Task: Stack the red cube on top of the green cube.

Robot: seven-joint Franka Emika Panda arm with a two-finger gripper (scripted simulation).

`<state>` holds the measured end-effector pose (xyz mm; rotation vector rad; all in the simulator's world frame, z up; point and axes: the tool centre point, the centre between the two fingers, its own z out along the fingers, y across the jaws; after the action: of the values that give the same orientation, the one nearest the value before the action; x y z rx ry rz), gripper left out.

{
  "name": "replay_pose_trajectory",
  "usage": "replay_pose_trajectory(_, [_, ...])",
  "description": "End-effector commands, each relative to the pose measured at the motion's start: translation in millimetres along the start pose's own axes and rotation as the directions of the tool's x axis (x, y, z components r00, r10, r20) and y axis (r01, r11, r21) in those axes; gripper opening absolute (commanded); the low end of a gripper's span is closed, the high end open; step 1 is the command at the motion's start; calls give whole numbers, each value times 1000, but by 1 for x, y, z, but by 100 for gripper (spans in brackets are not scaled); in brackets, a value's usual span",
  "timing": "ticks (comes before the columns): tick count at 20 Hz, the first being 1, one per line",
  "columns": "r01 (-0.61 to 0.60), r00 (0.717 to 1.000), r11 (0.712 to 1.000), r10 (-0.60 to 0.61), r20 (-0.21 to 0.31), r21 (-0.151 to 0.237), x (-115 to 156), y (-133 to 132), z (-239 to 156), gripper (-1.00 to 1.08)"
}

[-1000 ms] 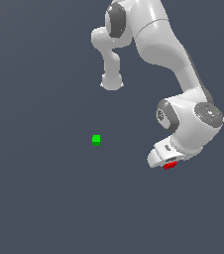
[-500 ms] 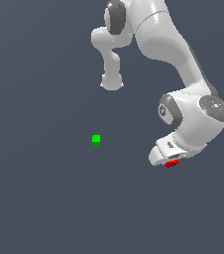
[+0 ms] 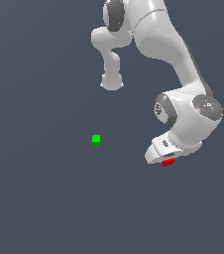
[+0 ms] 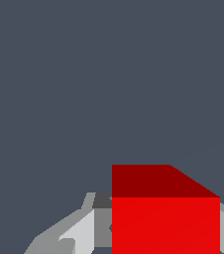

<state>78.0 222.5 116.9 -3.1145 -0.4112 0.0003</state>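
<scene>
**Red cube between my fingers, green cube well off to the side**

Closest to my wrist camera is the red cube, filling the lower part of that view with one bright face square on and a darker face sloping away above it. My gripper sits around it: a grey finger shows on one side of the cube and a sliver of the other finger at the opposite edge, both right against its sides. So my fingers are drawn in to the cube's width and pinching it, though the contact itself is mostly hidden by the cube, so I say that with some caution.

In the exterior view the red cube peeks out just under my white hand, toward the exterior view's right. Only a small red patch shows there; my fingers cannot be made out.

The surface is a flat, plain slate grey all around, with no edges or walls visible in either view. Whether the cube rests on it or hangs just above it I cannot tell.

The red cube has equal sides, so no long axis; in the wrist view its edges run square to my fingers.

Farther off, toward the exterior view's left, the green cube sits alone on the grey surface, well apart from my hand. Beyond it stands my arm's white base.
</scene>
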Motion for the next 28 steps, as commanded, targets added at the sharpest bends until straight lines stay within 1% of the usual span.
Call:
replay_pose_trajectory(1, [-1,1000,1000,1,-1,0,-5,6,1,-100])
replay_pose_trajectory(6, [-1,1000,1000,1,-1,0,-22,24,5,-100])
replay_pose_trajectory(12, [-1,1000,1000,1,-1,0,-52,57,12,-100])
replay_pose_trajectory(19, [-1,1000,1000,1,-1,0,-95,105,23,-100])
replay_pose_trajectory(28, [-1,1000,1000,1,-1,0,-161,179,40,-100])
